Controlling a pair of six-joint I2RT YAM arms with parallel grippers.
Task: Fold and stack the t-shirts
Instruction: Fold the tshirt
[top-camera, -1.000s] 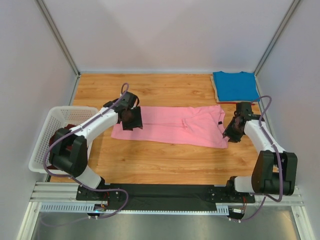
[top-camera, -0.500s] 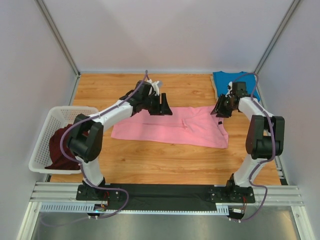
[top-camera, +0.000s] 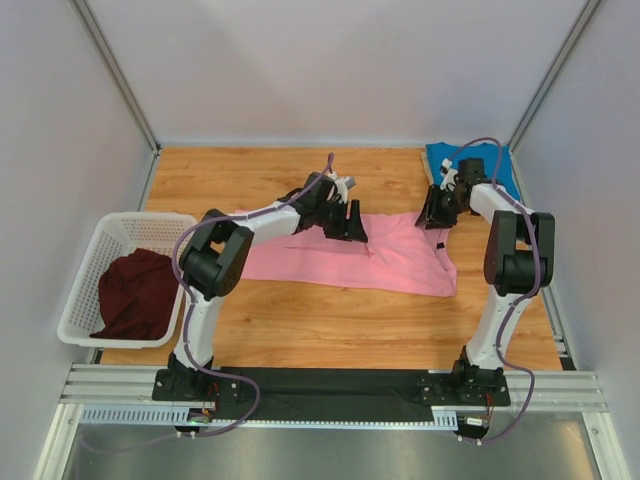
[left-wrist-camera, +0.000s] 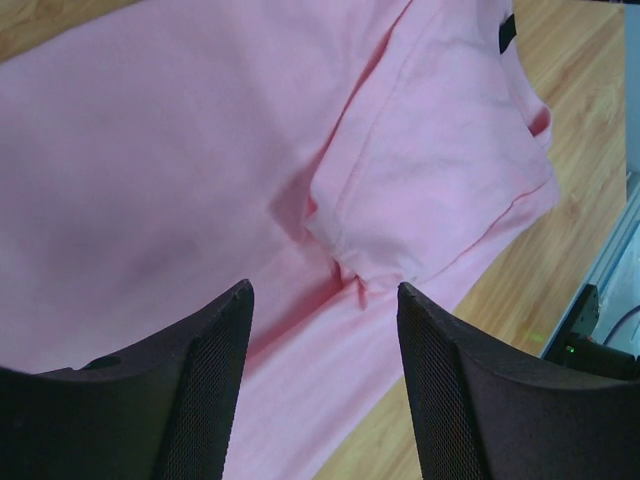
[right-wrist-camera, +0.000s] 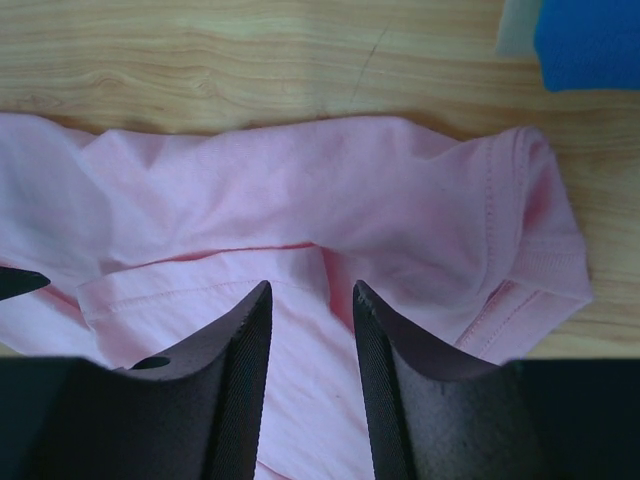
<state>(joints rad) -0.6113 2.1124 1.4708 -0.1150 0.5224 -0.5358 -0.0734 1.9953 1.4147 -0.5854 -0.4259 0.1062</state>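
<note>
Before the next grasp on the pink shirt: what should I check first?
1. Left gripper empty, jaws apart: ok.
2. Right gripper empty, jaws apart: ok.
3. Pink t-shirt lying flat: not ok, creased and bunched at its right end.
4. Blue t-shirt folded, clear of the pink one: ok.
5. Maroon t-shirt folded: not ok, heaped in the basket.
6. Fingertips touching fabric: cannot tell.

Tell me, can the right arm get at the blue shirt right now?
Probably yes: the right gripper hangs open and empty over the pink shirt, right beside the blue shirt, with nothing between them.
</note>
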